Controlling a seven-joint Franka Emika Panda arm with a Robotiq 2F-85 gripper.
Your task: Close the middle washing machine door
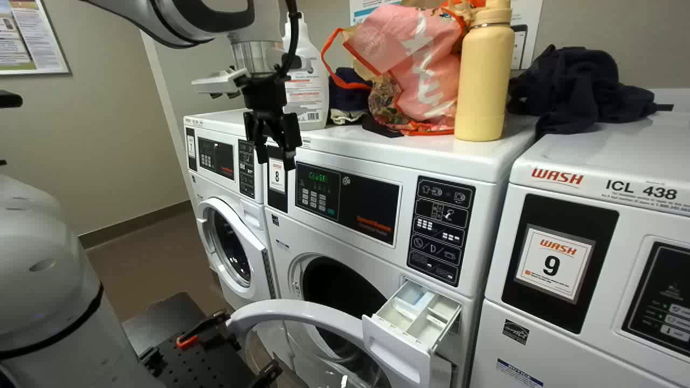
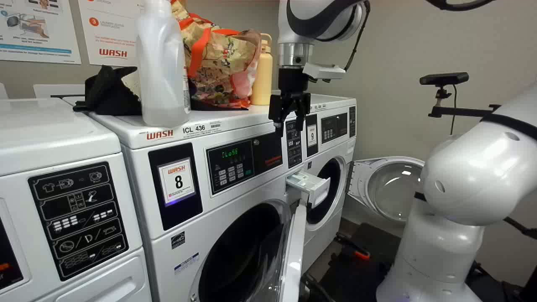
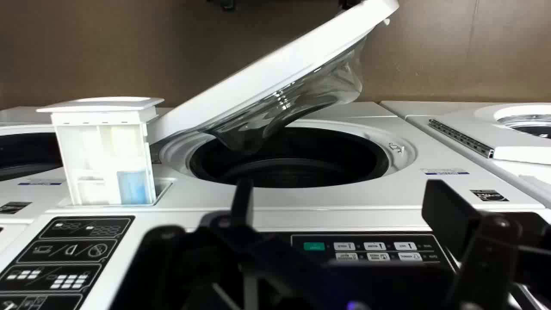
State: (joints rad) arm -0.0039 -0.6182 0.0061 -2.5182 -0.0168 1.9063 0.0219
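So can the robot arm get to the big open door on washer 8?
Probably yes: the gripper hangs higher up, open and empty, and the door sticks out with its far end uncovered. The pulled-out drawer could block it near the machine, though.

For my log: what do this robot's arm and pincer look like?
The arm is white, rounded and black-trimmed. A silvery collar leads to the black, angular, two-fingered pincer. A black cable runs alongside, and a flat white housing juts out to one side.
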